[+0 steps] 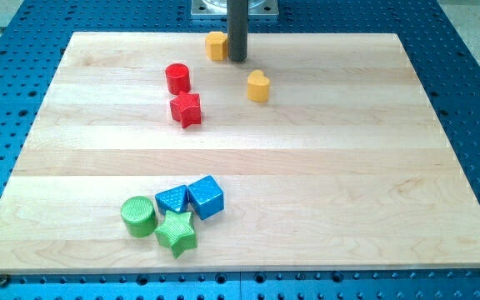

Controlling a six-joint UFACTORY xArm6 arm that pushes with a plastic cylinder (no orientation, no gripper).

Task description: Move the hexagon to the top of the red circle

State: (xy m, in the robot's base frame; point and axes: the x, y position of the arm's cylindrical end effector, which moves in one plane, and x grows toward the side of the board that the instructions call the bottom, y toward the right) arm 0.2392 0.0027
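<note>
Nearest, the green and blue blocks cluster low on the wooden board [373, 167], well clear; farther up sits the red circle [177, 78]. Farthest, the yellow hexagon [216, 46] rests at the top edge with my tip [237, 60] — a bare rod, nothing to open or close — touching its right face. It looks light, rigid, slippery — push that flat face centrally, leftward.

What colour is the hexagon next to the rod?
Yellow: the hexagon sits just left of my tip, clearest in the camera view.
</note>
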